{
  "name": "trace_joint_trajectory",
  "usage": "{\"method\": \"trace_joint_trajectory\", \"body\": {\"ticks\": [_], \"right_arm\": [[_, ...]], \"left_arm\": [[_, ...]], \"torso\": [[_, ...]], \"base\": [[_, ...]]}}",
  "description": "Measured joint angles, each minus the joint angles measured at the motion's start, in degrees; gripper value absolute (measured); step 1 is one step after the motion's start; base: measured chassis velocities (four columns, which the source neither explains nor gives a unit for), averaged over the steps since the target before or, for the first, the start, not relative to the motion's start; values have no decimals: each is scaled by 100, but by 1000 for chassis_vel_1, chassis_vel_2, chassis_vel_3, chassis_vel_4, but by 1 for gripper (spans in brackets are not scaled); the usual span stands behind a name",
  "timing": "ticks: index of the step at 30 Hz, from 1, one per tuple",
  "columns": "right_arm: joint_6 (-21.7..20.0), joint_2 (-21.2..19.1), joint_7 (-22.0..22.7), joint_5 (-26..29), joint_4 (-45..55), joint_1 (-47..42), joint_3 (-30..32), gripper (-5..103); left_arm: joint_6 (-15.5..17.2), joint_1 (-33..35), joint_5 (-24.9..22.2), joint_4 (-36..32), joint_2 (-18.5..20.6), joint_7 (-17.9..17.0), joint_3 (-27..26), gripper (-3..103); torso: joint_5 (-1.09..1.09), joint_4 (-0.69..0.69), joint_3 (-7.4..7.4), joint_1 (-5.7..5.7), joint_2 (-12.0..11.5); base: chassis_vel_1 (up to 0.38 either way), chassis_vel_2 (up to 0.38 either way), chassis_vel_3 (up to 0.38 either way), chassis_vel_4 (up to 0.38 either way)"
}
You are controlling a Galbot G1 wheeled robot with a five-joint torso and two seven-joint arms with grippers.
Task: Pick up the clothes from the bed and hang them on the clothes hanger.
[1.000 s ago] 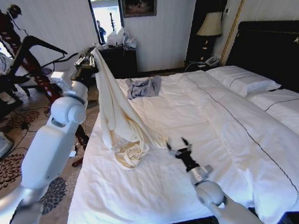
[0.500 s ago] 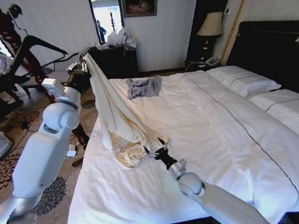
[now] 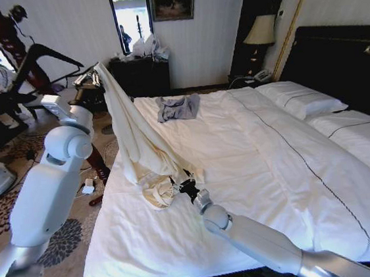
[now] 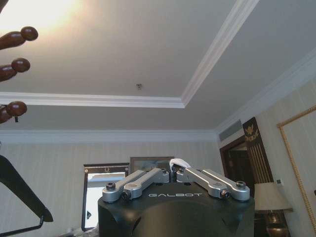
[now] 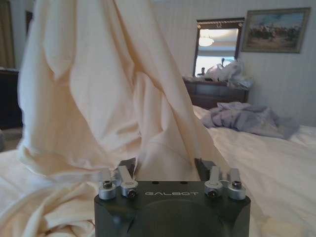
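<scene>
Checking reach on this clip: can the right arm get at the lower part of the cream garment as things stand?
Probably yes. The right gripper sits at the clothes where they bunch on the bed, jaws open, cream cloth between. The left gripper holds the top up.

The robot's arms are glossy white shells with rounded ball-like joints and pale grey bands between segments, seen in the head view. The left gripper [image 4: 176, 172] has a matte black housing printed "GALBOT" in pale letters, with brushed silver linkage bars pinned by dark round-headed screws. The right gripper [image 5: 167, 166] has the same black housing and lettering, with short silver brackets, screw heads at each side and black fingers [image 5: 129, 165]. In the head view its wrist section is black above a silver collar
</scene>
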Motion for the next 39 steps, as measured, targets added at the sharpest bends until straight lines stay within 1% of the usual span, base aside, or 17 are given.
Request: {"method": "trace_joint_trajectory", "body": {"ticks": [4,6,7,10,12,15,16,18,23,25,30,32,33,34,36,38,39], "right_arm": [[-84,60,90,101,-93,37,89,47],[-83,52,75,139,-95,41,134,47],[-84,19,17,222,-80,41,200,41],[-48,-123,-352,634,-4,11,418,25],[-23,-164,-462,716,13,5,460,25],[107,-340,-885,1028,167,-23,587,9],[107,-340,-885,1028,167,-23,587,9],[232,-434,-1154,1155,271,-22,676,2],[456,-646,-1644,1308,358,45,864,1],[478,-694,-1703,1347,386,64,891,1],[614,-902,-1975,1778,726,272,1085,1],[795,-1030,-2395,2122,976,494,1248,1],[795,-1030,-2395,2122,976,494,1248,1],[963,-1130,-2778,2391,1154,673,1351,1],[1186,-1273,-3321,2793,1448,924,1427,1],[1235,-1315,-3473,2925,1553,996,1439,1],[1295,-1368,-3657,3103,1708,1088,1465,1]], "left_arm": [[-3,33,-16,-50,38,0,-69,2],[-3,35,-20,-54,54,-1,-80,2],[-3,38,-24,-59,79,-4,-93,2],[-7,56,-47,-68,176,-13,-135,2],[-8,62,-54,-69,198,-14,-144,2],[-18,92,-63,-65,264,-19,-186,2],[-18,92,-63,-65,264,-19,-186,2],[-23,110,-64,-52,271,-29,-219,2],[-28,140,-74,-50,263,-62,-268,2],[-28,146,-75,-51,262,-64,-280,2],[-31,237,-91,-71,279,-75,-385,2],[-33,321,-114,-80,315,-75,-479,2],[-33,321,-114,-80,315,-75,-479,2],[-35,408,-130,-90,347,-80,-559,2],[-36,616,-149,-101,396,-108,-694,2],[-36,688,-150,-105,409,-115,-730,2],[-34,787,-147,-110,420,-123,-778,2]], "torso": [[0,0,0,0,0],[1,0,0,0,0],[1,0,0,0,0],[1,0,0,0,0],[1,0,0,0,0],[1,-1,0,0,0],[1,-1,0,0,0],[1,0,0,0,0],[2,0,0,0,0],[2,-1,0,0,0],[2,0,0,0,0],[1,0,0,0,0],[1,0,0,0,0],[2,0,0,0,0],[2,0,0,0,0],[2,0,0,0,0],[2,0,0,0,0]], "base": [[0,0,0,0],[0,0,0,0],[0,0,0,0],[0,0,0,0],[0,0,0,0],[0,0,0,0],[0,0,0,0],[0,0,0,0],[0,0,0,0],[0,0,0,0],[0,0,0,0],[0,0,0,0],[0,0,0,0],[0,0,0,0],[0,0,0,0],[0,0,0,0],[0,0,0,0]]}}
